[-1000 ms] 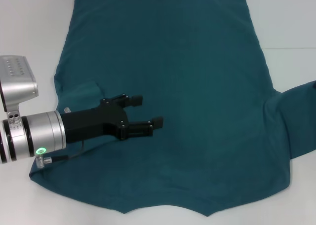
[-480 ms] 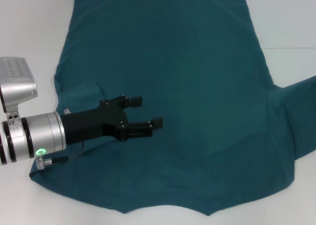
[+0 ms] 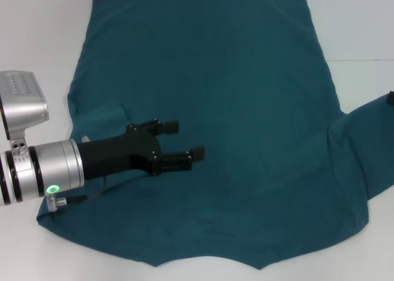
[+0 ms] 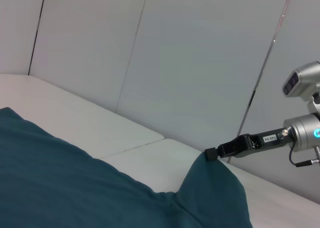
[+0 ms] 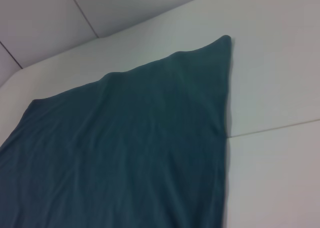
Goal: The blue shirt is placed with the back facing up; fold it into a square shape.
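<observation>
Head view: we see left gripper (image 3: pixel 183 140) jaws apart above blue shirt (image 3: pixel 246 108); right gripper (image 4: pixel 212 153) clamped on raised sleeve.

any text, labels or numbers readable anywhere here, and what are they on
Small white label on the right gripper's black finger body, seen in the left wrist view: printed characters, too small to read.
Dark teal-blue fabric shirt: plain side up, no lettering visible.
Left gripper, black, above the shirt: no readable marking.
White table: no text.
</observation>
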You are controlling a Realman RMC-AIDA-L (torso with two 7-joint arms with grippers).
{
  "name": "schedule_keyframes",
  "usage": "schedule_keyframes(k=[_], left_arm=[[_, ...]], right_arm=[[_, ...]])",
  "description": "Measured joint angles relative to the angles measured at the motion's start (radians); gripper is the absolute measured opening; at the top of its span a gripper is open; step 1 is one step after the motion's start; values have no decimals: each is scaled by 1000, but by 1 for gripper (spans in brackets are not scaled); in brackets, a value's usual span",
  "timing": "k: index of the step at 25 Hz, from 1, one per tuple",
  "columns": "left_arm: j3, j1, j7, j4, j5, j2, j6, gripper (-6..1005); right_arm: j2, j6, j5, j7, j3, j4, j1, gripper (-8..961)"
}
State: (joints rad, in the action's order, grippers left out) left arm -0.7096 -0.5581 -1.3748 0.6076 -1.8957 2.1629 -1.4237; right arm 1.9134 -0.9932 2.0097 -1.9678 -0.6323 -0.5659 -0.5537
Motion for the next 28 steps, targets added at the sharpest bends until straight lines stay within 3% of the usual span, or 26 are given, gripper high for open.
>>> schedule_keyframes(k=[14,23,28], left_arm=[[-2,-3,-4,-2,0,-1,7,949],[-1,-3,-4,-2,0,-2,12,949],[-2,-3,-4,-2,0,-2,19,949]], right_arm=[[-22,-1,0,1,-17,-4,-26,20],[-19,-2,1,-2,-24,5,-34,22],[-13,-78,1,-2,-18,7,-24,23]])
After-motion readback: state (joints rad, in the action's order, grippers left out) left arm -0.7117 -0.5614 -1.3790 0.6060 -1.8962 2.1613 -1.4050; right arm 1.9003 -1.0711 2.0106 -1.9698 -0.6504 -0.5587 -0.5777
